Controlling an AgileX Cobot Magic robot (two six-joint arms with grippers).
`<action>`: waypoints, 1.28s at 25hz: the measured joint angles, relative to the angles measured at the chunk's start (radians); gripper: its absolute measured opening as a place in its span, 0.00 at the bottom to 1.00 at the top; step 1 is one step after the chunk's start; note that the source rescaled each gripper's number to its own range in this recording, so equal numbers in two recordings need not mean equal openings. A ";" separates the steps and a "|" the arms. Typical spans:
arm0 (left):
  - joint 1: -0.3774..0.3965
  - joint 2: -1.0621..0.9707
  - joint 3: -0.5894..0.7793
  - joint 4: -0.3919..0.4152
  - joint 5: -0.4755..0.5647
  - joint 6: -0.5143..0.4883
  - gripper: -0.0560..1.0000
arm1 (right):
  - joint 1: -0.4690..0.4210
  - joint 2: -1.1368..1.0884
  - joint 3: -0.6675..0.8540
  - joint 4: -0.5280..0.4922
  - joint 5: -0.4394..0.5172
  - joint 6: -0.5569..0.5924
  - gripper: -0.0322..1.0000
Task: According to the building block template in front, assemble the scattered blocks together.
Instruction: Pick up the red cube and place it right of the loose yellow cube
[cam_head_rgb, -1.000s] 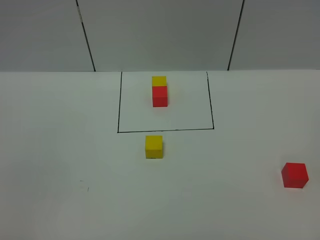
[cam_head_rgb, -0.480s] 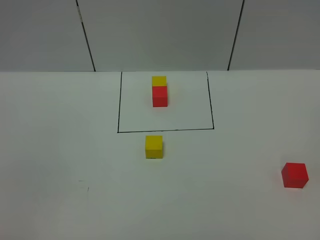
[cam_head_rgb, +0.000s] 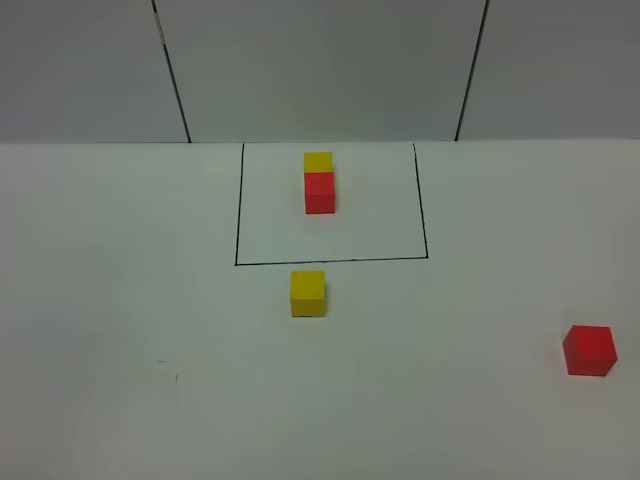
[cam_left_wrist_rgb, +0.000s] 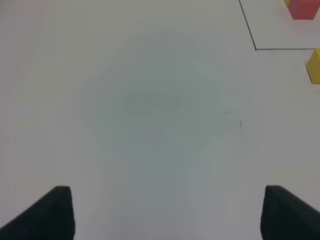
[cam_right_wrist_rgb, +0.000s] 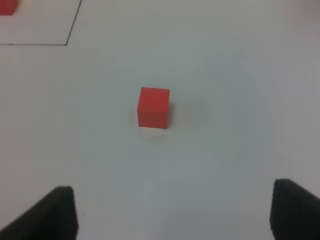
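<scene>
Still framed by the black-line rectangle (cam_head_rgb: 330, 261), building block template (cam_head_rgb: 319, 183), long axis front to back, yellow end farthest. Unmoved since a second ago — yellow block (cam_head_rgb: 308, 293) just outside the frame's near line, red block (cam_head_rgb: 589, 350) well apart at right. Left gripper (cam_left_wrist_rgb: 167, 200) and right gripper (cam_right_wrist_rgb: 172, 200) spread wide, holding nothing.

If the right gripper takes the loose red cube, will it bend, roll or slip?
The red cube shows straight, sharp edges, so it is probably stiff. It sits on a flat face, so a push should slide it, not roll it. Its matte faces likely grip well.
</scene>
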 joint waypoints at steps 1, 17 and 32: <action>0.000 0.000 0.000 0.000 0.000 0.000 0.78 | 0.000 0.000 0.000 0.000 0.000 0.000 0.63; 0.000 0.000 0.000 0.000 -0.001 0.000 0.78 | 0.000 0.000 0.000 0.000 0.000 0.000 0.63; -0.070 0.000 0.000 0.003 -0.002 0.000 0.78 | 0.000 0.000 0.000 0.036 0.000 0.000 0.63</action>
